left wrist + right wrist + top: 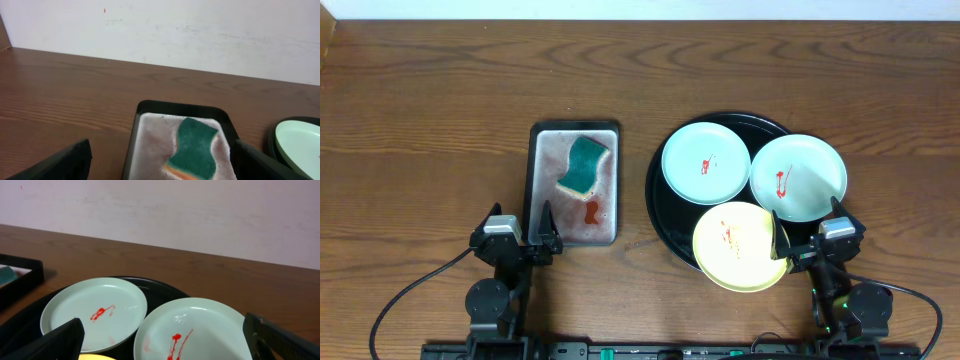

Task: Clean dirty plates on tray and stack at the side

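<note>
Three plates lie on the round black tray (pixel 662 215): a mint-white plate (pixel 705 162) at the left, a mint-white plate (pixel 798 177) at the right, and a pale yellow plate (pixel 739 246) at the front. All three carry red sauce smears. The right wrist view shows the left mint plate (pixel 93 313) and the right mint plate (pixel 192 330). My right gripper (pixel 807 243) is open and empty, just in front of the right plate. My left gripper (pixel 520 235) is open and empty at the front edge of the metal tray.
A rectangular silver-grey metal tray (pixel 542 180) left of the black tray holds a green sponge (pixel 583 165) with a yellow underside and a red sauce blob (pixel 590 211). The sponge also shows in the left wrist view (pixel 194 147). A white wall runs behind the table.
</note>
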